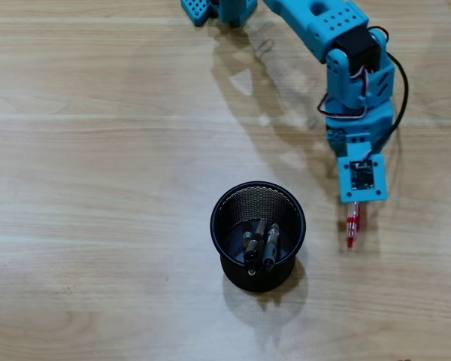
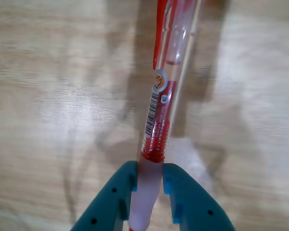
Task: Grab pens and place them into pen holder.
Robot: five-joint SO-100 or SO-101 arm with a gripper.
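The red-and-clear pen [image 2: 161, 110] with a white grip runs up the middle of the wrist view, and my gripper [image 2: 149, 178] is shut on its white grip. In the overhead view my blue gripper [image 1: 356, 209] is right of the pen holder, and the red pen [image 1: 352, 228] sticks out below it toward the front of the table. The pen holder [image 1: 224, 205], a black wire-mesh cup, stands upright at centre. Three black-and-clear pens [image 1: 261, 244] lean inside it.
The blue arm [image 1: 323, 30] reaches in from the top of the overhead view, with its base [image 1: 218, 9] at the top edge. Wires loop beside the wrist. The wooden table [image 1: 90, 188] lies bare to the left of the cup.
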